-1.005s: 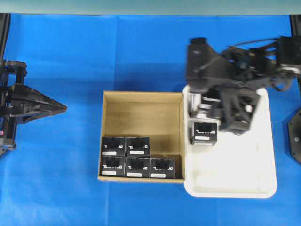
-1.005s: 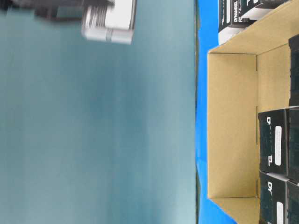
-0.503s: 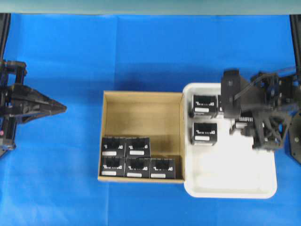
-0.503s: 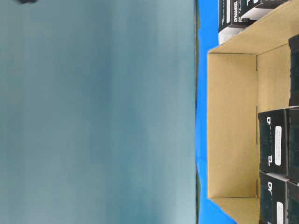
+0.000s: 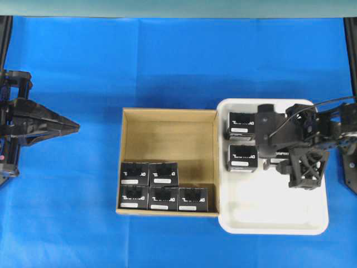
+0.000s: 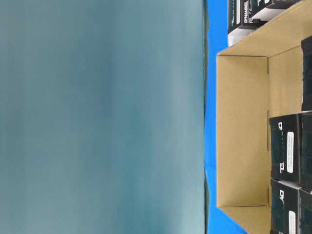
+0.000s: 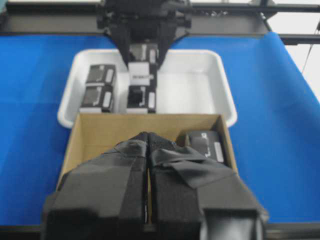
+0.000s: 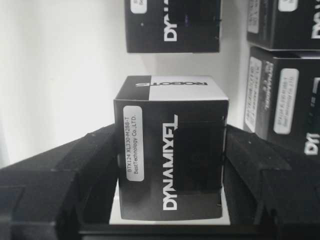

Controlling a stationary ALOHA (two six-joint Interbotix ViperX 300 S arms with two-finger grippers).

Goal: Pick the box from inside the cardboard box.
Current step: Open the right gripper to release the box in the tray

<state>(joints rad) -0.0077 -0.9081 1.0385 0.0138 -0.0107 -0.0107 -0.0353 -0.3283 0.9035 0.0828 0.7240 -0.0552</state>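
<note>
Box (image 8: 170,155) sits between the right gripper's (image 8: 170,200) two black fingers (image 8: 90,170), which press on its left and right sides; the jaws stand about halfway apart, closed on it. It is over the white tray (image 5: 279,215), to the right of the carton (image 5: 167,134) and outside it. Whether it touches the tray floor cannot be told.

In the right wrist view the box is close to a cube, a little longer in the direction pointing away from the camera. Its black face is turned to the camera. White "DYNAMIXEL" runs up that face from the near end to the far end. A white label strip along the left edge runs the same way and reads "BTX124 XL330-M288-T" and "BestTechnology Co.,LTD." The far end face is half white, half black, and carries "ROBOTIS" upside down.

Another box (image 8: 172,25) lies just beyond it in the tray, showing "DYNA". More boxes (image 8: 285,100) with similar label strips stand at the right of that view. Overhead, two boxes (image 5: 241,125) show at the tray's left side, next to the carton wall. Five boxes (image 5: 162,187) fill the carton's near part in two rows, white strips facing up.

The left gripper (image 7: 148,145) hangs well off to the carton's left, its fingers pressed together with nothing between them
</note>
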